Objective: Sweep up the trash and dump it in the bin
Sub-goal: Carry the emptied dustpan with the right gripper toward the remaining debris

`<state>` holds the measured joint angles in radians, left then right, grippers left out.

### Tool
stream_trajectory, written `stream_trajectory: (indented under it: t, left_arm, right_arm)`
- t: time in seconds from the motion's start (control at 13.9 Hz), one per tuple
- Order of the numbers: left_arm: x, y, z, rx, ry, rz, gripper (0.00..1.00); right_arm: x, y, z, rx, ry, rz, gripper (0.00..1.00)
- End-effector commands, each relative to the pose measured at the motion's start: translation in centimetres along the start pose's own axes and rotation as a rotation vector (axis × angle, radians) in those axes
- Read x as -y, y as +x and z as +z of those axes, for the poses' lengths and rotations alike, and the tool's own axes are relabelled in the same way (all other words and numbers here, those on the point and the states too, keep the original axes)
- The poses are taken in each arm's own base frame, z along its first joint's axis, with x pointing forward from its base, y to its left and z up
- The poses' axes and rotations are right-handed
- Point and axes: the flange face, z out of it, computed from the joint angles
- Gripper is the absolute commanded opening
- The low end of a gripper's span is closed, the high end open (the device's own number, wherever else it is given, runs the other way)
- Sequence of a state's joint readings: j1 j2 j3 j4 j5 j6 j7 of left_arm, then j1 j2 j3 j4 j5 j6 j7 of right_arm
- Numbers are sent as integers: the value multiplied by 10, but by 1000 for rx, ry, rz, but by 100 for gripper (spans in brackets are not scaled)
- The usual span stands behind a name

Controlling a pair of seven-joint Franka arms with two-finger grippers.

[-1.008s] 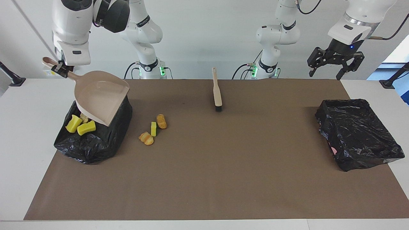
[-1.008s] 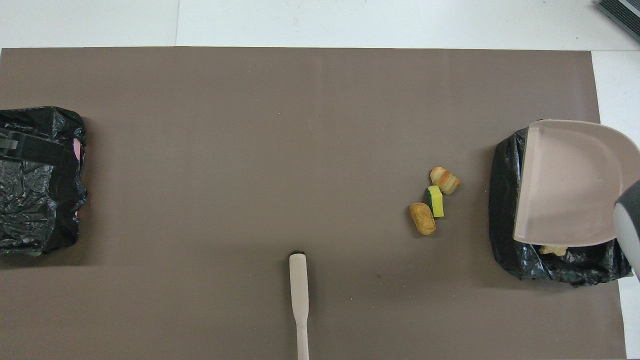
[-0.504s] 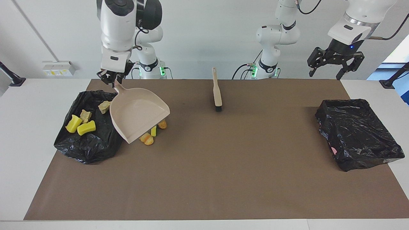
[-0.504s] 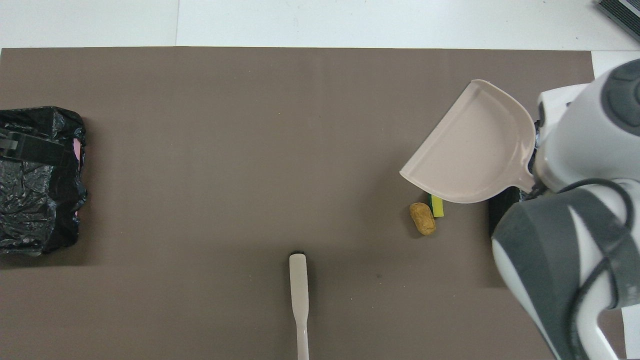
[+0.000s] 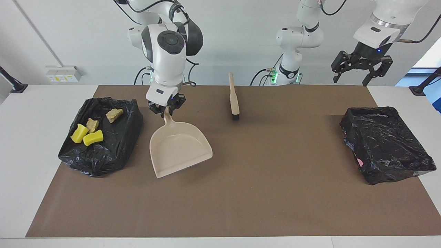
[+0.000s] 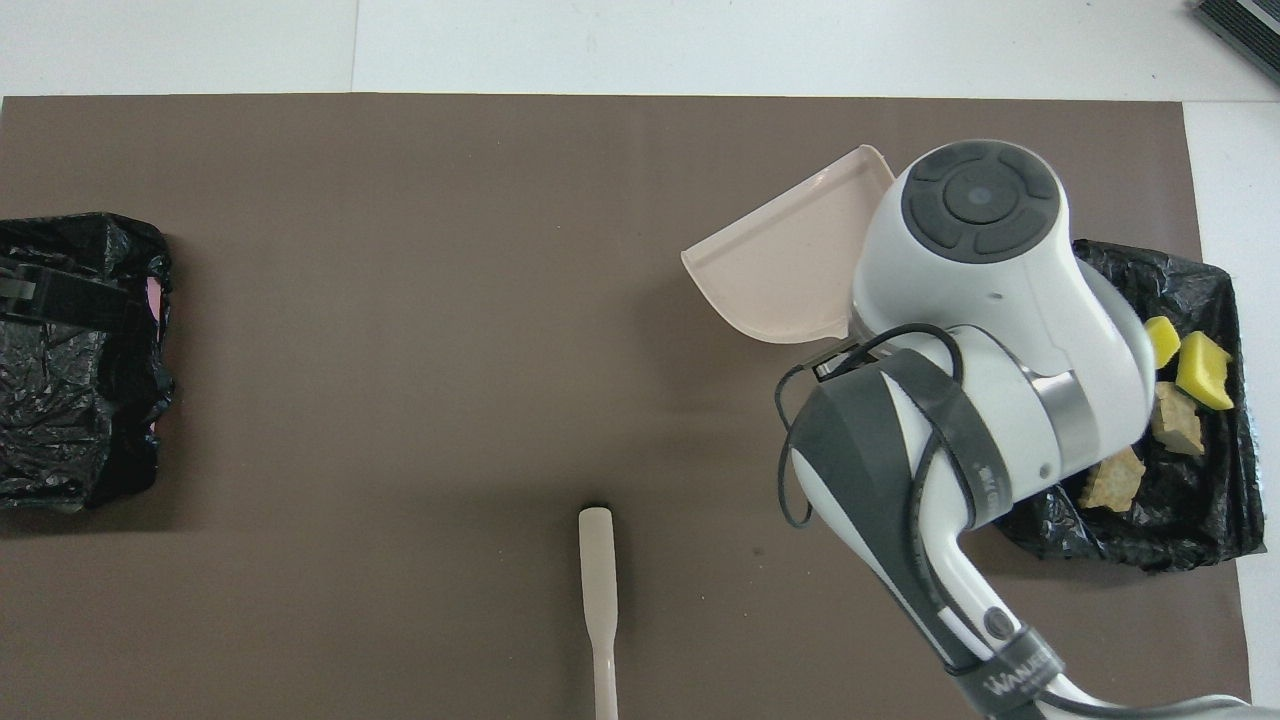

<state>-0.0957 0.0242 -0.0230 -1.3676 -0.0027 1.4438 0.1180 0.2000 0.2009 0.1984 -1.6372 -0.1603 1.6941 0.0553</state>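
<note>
My right gripper [image 5: 166, 109] is shut on the handle of the beige dustpan [image 5: 179, 150], which hangs low over the mat beside the bin, mouth pointing away from the robots. In the overhead view the right arm hides this gripper, and only part of the dustpan [image 6: 790, 270] shows. The black-bagged bin [image 5: 103, 151] at the right arm's end holds trash: two yellow sponge pieces [image 5: 86, 135] and two tan lumps [image 5: 114, 114]. The overhead view shows the same sponges [image 6: 1205, 357] and lumps [image 6: 1110, 480] in that bin [image 6: 1180, 520]. My left gripper [image 5: 355, 77] waits open in the air over the left arm's end.
A beige brush [image 5: 234, 100] lies on the brown mat near the robots, mid-table; it shows in the overhead view as well, as the brush [image 6: 598, 590]. A second black-bagged bin [image 5: 386, 148] sits at the left arm's end, with the same bin [image 6: 80, 360] in the overhead view.
My right arm swung the dustpan off the bin, toward mid-table and down. The three pieces lying on the mat beside the bin are now hidden by the pan and the arm. The left arm stayed still.
</note>
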Motion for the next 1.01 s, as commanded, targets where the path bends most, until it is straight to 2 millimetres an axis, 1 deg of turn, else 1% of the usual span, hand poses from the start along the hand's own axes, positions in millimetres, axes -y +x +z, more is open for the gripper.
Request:
stream_trajectory:
  t: [0.0, 0.07, 0.22, 0.29, 0.36, 0.5, 0.58, 0.72, 0.79, 0.86, 0.94]
  left_arm:
    - [3, -4, -2, 11, 14, -10, 100]
    - [3, -4, -2, 11, 14, -10, 100]
    - [3, -4, -2, 11, 14, -10, 100]
    - [3, -4, -2, 11, 14, -10, 100]
    - [3, -4, -2, 11, 14, -10, 100]
    - [2, -4, -2, 11, 14, -9, 100]
    - [3, -4, -2, 11, 14, -10, 100]
    - [3, -4, -2, 11, 14, -10, 100]
    - [3, -4, -2, 11, 14, -10, 100]
    - [3, -4, -2, 11, 14, -10, 100]
    - [3, -4, -2, 11, 14, -10, 100]
  right_arm:
    - [29, 22, 8, -18, 82, 109, 0]
    - [43, 32, 11, -15, 95, 160, 0]
    - [81, 49, 17, 13, 193, 246, 0]
    - [99, 57, 24, 22, 198, 263, 0]
    - [125, 64, 31, 30, 198, 274, 0]
    - [163, 73, 47, 11, 210, 329, 0]
    - [173, 78, 55, 7, 216, 359, 0]
    - [179, 81, 61, 5, 227, 399, 0]
    - [186, 82, 66, 6, 227, 401, 0]
    - [206, 81, 72, 3, 227, 388, 0]
    - [213, 83, 75, -8, 234, 405, 0]
